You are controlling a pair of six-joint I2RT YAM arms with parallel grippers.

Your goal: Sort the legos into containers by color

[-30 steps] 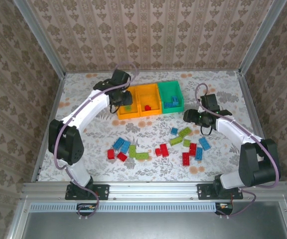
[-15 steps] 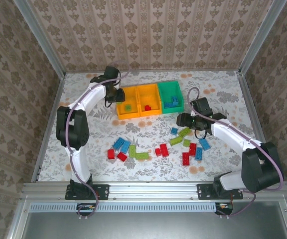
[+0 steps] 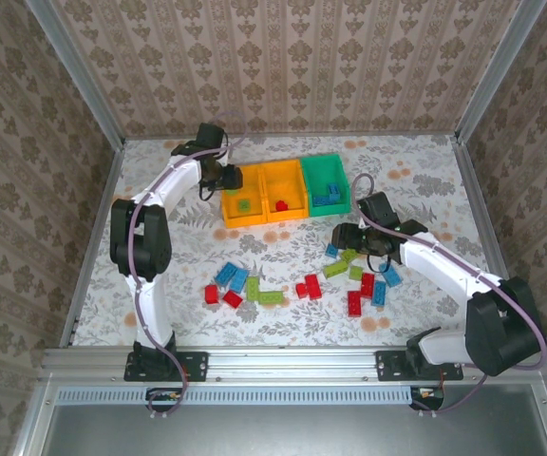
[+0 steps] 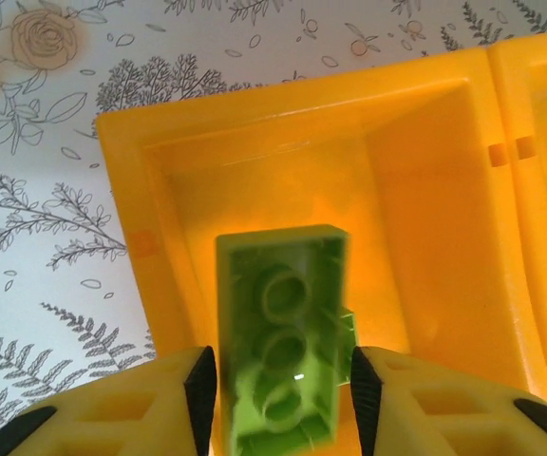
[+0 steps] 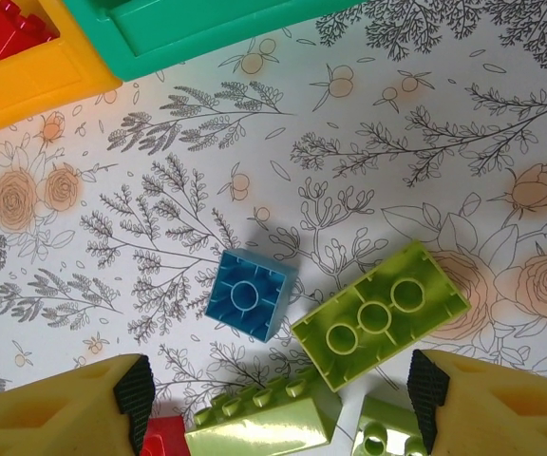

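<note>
1. Floral-printed tabletop (image 3: 188, 249) under damask-papered walls, with two white arms reaching in from the bottom of the overhead view.
2. The left gripper (image 3: 228, 179) sits at the left rim of the left orange bin (image 3: 243, 220), up left of centre. Its yellow fingers (image 4: 112, 408) are spread apart.
3. Its wrist camera looks between them at a lime brick (image 4: 278, 323), hollow side up and a bit tilted, with its lower end cut off by the frame. Whether the pads touch it is hard to judge there. From overhead it is above the bin floor, at the gripper's fingertips.
4. The right gripper (image 3: 343, 235) hangs right of centre, jaws wide and holding nothing. Its fingers (image 5: 74, 413) are cropped by the bottom edge.
5. Between them on the table lie a blue square brick (image 5: 247, 293) and, just beside it to the right, a long lime brick (image 5: 380, 312), underside up.
6. More lime pieces (image 5: 264, 418) and a red sliver (image 5: 164, 439) are cut off below.
7. Farther out, the middle orange bin (image 3: 286, 215) holds a red brick (image 3: 280, 204), and the green bin (image 3: 321, 160) holds blue bricks (image 3: 326, 198). All three bins are joined in a row.
8. The loose bricks (image 3: 228, 275), in red, blue and lime, are scattered across the lower middle. The right forearm hides part of that cluster.
</note>
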